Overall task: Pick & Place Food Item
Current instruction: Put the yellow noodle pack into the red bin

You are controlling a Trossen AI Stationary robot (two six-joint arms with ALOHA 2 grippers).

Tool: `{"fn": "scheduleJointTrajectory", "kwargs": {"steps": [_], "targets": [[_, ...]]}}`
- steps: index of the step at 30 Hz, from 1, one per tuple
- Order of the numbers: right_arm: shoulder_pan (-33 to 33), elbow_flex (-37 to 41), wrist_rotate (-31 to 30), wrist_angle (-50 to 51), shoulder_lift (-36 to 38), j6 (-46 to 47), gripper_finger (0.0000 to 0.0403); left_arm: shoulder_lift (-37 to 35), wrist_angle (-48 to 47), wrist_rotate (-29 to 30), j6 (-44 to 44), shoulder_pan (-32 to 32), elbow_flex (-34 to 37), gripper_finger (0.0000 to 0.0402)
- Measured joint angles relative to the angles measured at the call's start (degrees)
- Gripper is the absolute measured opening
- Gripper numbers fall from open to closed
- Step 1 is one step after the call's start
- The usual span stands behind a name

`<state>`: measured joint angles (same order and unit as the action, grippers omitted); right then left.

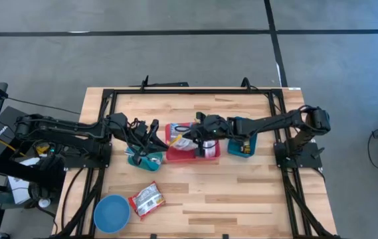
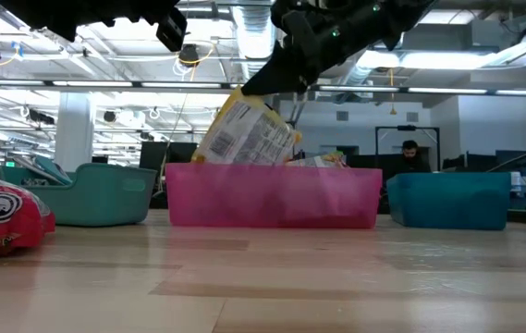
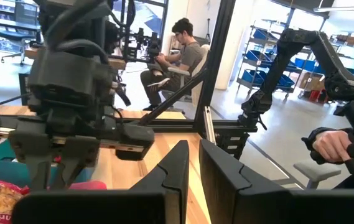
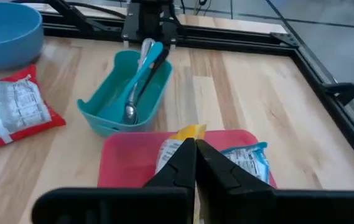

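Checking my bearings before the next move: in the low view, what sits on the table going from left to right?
Red snack bag → teal bin → pink bin, with a yellow packet held above it by the right gripper → blue bin.

Our two arms are dark, boxy-jointed, with black cables looped along the left arm [image 1: 62, 129]; fingers [image 3: 226, 180] are matte-black wedges.

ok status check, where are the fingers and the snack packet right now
Right gripper shut on yellow snack packet, held over pink bin. Left gripper shut, empty, above teal bin. Nothing in the way.
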<state>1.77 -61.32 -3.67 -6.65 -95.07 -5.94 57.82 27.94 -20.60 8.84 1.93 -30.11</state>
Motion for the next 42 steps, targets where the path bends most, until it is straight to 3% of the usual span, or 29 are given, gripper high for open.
{"fn": "scheduleJointTrajectory", "kwargs": {"steps": [4, 12, 20, 42], "targets": [[1.09, 0.0, 4.62, 0.86, 0.0, -0.09, 0.0, 0.0, -0.02, 0.0, 0.0, 0.01, -0.01, 0.0032], [0.97, -0.1, 8.12, 3.28, 3.63, -0.26, 0.0, 0.0, -0.03, 0.0, 0.0, 0.0, -0.02, 0.0032], [1.03, 0.13, 9.34, 6.3, 1.79, 0.55, 0.0, 0.0, -0.02, 0.0, 0.0, 0.02, -0.02, 0.0032], [3.28, 0.05, 11.98, -3.52, -4.55, 1.42, 0.0, 0.0, -0.02, 0.0, 0.0, 0.02, 0.0, 0.0032]]}}
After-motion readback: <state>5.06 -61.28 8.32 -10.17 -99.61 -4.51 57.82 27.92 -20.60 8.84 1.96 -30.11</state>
